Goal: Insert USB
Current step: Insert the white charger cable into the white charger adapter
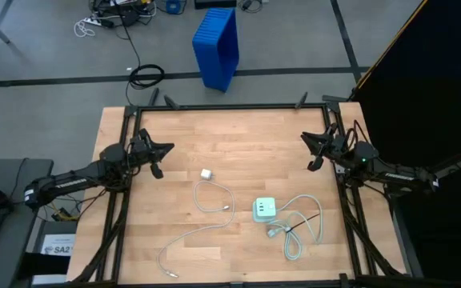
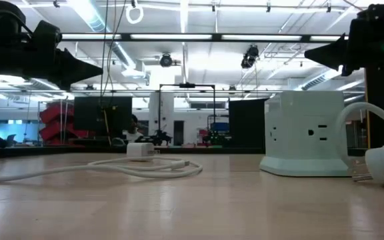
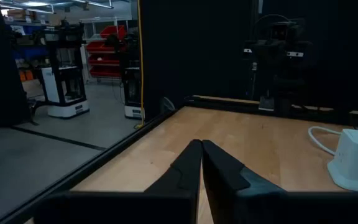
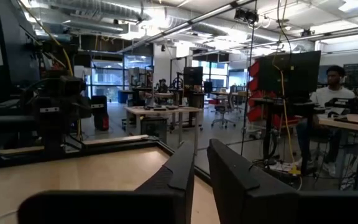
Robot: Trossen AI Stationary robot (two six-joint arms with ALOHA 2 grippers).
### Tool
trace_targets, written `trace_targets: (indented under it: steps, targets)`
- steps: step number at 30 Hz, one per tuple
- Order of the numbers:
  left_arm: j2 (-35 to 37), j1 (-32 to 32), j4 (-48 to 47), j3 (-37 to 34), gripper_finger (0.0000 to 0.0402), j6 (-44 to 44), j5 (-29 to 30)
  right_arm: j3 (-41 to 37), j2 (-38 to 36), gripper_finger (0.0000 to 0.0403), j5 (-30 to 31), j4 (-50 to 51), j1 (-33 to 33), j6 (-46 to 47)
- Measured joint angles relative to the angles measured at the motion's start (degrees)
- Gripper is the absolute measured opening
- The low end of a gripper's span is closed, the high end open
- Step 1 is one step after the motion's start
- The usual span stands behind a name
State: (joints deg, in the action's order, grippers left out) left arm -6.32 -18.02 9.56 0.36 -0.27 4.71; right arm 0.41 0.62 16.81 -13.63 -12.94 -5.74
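Far half of table (image 1: 238, 128) bare, open passage between arms. Mid-table: small white plug (image 1: 206, 174) and looping thin cable (image 1: 206, 210). Right near area crowded: charger block (image 1: 263, 210), bundled cord (image 1: 298, 228) just beside it.

A pale wooden table (image 1: 238, 136) with a black frame. A white cable (image 1: 206, 210) with a silvery tip. A pale green-white charger block (image 1: 264, 210). Both arms are black. A blue bin (image 1: 217, 44) stands on grey floor.
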Motion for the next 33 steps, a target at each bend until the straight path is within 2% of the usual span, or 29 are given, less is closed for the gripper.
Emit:
trace_targets:
  steps: [8, 10, 13, 16, 18, 21, 22, 24, 27, 31, 33]
  targets:
    - [0.01, 0.00, 0.40, 0.01, 0.0000, -0.11, 0.00, 0.00, 0.00, 0.0040, 0.01, 0.02, 0.00, 0.01]
    - [-0.06, 0.00, 5.10, 0.02, 0.0000, -1.85, 0.00, 0.00, 0.00, 0.0041, 0.00, 0.02, 0.01, 0.02]
    - [0.09, 0.00, 11.08, 0.30, 0.0000, -13.87, -0.07, 0.01, 0.00, 0.0038, -0.01, 0.00, -0.01, 0.00]
    - [-0.06, 0.03, 17.90, 0.50, 0.0000, -36.44, -0.38, 0.01, 0.00, 0.0034, 0.01, 0.00, 0.00, 0.00]
    - [0.03, 0.63, 21.27, 0.70, 0.0000, -42.64, -4.46, 0.00, 0.02, 0.0031, -0.01, -0.08, 0.01, 0.00]
    - [-0.97, 3.43, 20.82, 0.69, 0.0000, -40.23, -14.93, -0.01, 0.00, 0.0027, -0.01, -0.20, -0.01, 0.00]
    - [-1.49, 4.73, 20.78, 0.68, 0.0000, -39.45, -16.77, 0.00, 0.00, 0.0026, 0.01, -0.22, 0.00, 0.02]
    - [-2.67, 7.27, 21.48, 0.74, 0.0000, -37.14, -17.51, 0.01, 0.00, 0.0024, -0.01, -0.24, -0.01, 0.00]
    - [-4.41, 9.20, 22.02, 2.07, 0.0000, -29.12, -17.40, 0.01, 0.02, 0.0024, 0.01, -0.24, 0.01, 0.02]
    - [-6.96, 9.92, 20.82, 7.37, 0.0000, -19.16, -17.46, 0.00, 0.01, 0.0029, 0.00, -0.36, -0.01, 0.01]
    - [-8.73, 9.90, 16.67, 10.92, 0.0000, -14.53, -17.44, 0.01, 0.00, 0.0032, -0.01, -0.39, 0.01, 0.02]
